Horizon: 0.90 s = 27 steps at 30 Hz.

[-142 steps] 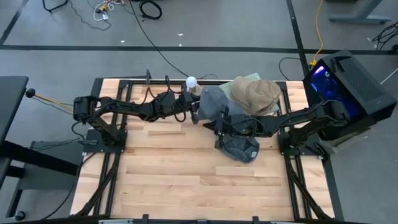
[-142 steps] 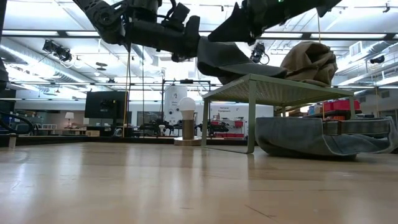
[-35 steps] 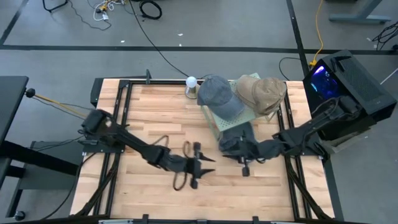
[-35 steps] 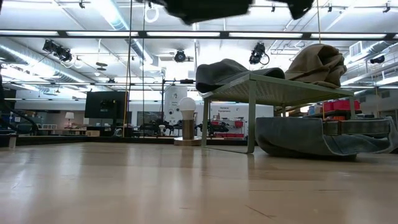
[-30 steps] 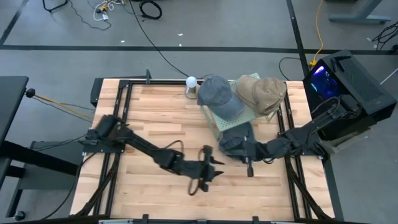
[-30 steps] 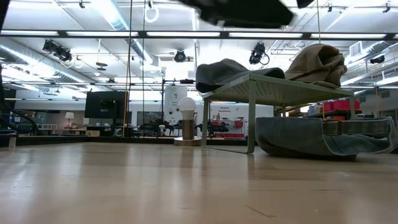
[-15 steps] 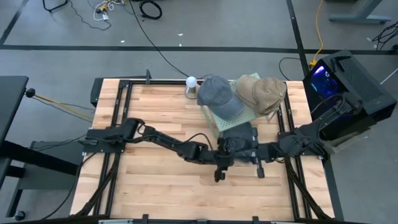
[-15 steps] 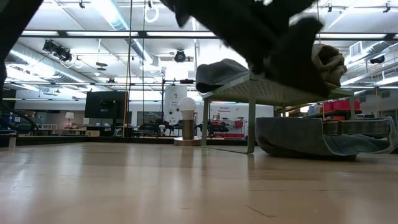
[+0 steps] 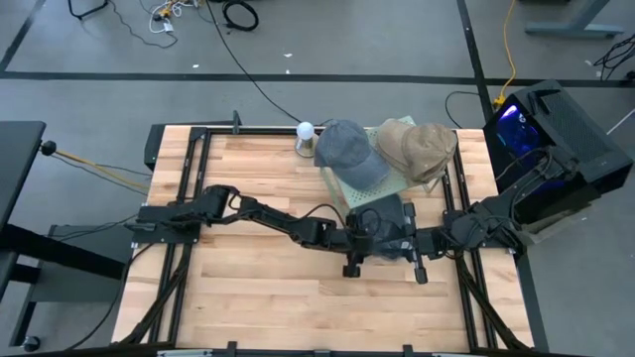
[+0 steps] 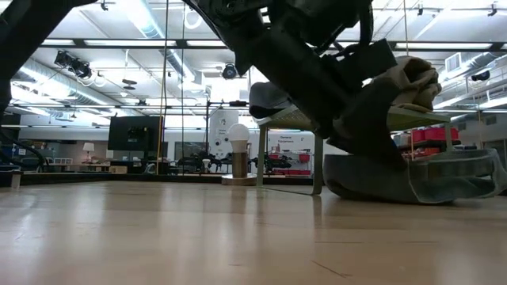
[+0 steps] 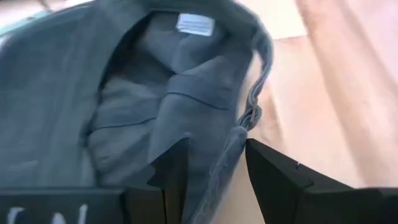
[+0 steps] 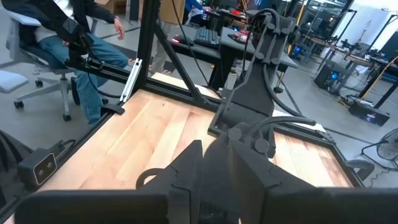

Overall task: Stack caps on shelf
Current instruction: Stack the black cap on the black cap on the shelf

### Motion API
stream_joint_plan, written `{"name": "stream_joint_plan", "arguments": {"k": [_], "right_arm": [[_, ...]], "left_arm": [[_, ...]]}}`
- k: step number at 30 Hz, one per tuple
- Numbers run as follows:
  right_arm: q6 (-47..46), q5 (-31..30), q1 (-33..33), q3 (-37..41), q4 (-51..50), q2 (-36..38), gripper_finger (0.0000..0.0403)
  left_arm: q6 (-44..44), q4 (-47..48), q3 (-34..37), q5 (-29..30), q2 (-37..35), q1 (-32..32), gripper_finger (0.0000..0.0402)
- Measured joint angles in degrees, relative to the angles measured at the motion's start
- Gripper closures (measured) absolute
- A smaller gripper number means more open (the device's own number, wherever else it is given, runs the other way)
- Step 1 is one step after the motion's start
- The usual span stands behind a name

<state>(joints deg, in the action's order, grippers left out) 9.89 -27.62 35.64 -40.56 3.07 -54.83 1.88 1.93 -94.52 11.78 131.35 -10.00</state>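
A slate blue-grey cap (image 9: pixel 393 216) lies upside down on the table at the near edge of the pale green shelf (image 9: pixel 346 194), its hollow facing up (image 11: pixel 143 93). My left gripper (image 9: pixel 355 248) is down at it and open: one finger stands inside the hollow and one outside, with the rim between them. On the shelf rest another blue-grey cap (image 9: pixel 347 154) and a tan pile of caps (image 9: pixel 419 147). My right gripper (image 9: pixel 418 272) is partly open, empty, just right of the lower cap. In the low view the left arm hides part of the shelf and cap (image 10: pixel 432 178). My left gripper (image 11: pixel 216 146) comes from the table's left, slanting down, astride the upturned cap's rim (image 11: pixel 241 132) beside its back strap, one finger (image 11: pixel 171 168) in the hollow and one (image 11: pixel 273 177) outside. Whether the fingers touch the fabric, I cannot tell. The cap's crown lies on the table.
A small white-bulbed lamp (image 9: pixel 305 130) stands at the far edge, left of the shelf. A black box with blue light (image 9: pixel 541 119) sits off the table's right side. Bare wood stretches over the left and near parts of the table (image 9: pixel 258 288).
My left gripper has swung from the table's near middle toward the right and come down onto the upturned cap by the shelf. My right gripper has drifted a little toward the right and near edges. The caps on the shelf have stayed put.
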Motion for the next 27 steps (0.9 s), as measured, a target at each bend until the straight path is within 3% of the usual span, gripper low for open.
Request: {"name": "stream_joint_plan", "arguments": {"k": [3, 8, 10, 20, 27], "right_arm": [[0.02, 0.0, 0.0, 0.0, -0.04, 0.0, 0.0321], [0.04, 0.0, 0.0, 0.0, 0.0, 0.0, 0.0321], [0.02, 0.01, 0.0, 0.0, 0.01, 0.0, 0.0321], [-0.39, 0.2, 0.0, 0.0, -0.09, -0.04, 0.0321], [-0.83, 3.28, 0.0, -0.04, -0.09, -0.07, 0.0321]], "left_arm": [[-0.19, -0.09, 0.0, -4.14, 0.0, 0.02, 0.0262], [-0.23, 3.45, 0.0, -7.72, 0.0, -0.02, 0.0364], [-0.62, 4.54, 0.0, -9.62, 0.0, -0.02, 0.0386], [-1.44, 4.27, 0.02, -33.32, -1.3, -0.17, 0.0392], [-3.53, 4.02, 0.02, -37.84, -4.38, -0.5, 0.039]]}}
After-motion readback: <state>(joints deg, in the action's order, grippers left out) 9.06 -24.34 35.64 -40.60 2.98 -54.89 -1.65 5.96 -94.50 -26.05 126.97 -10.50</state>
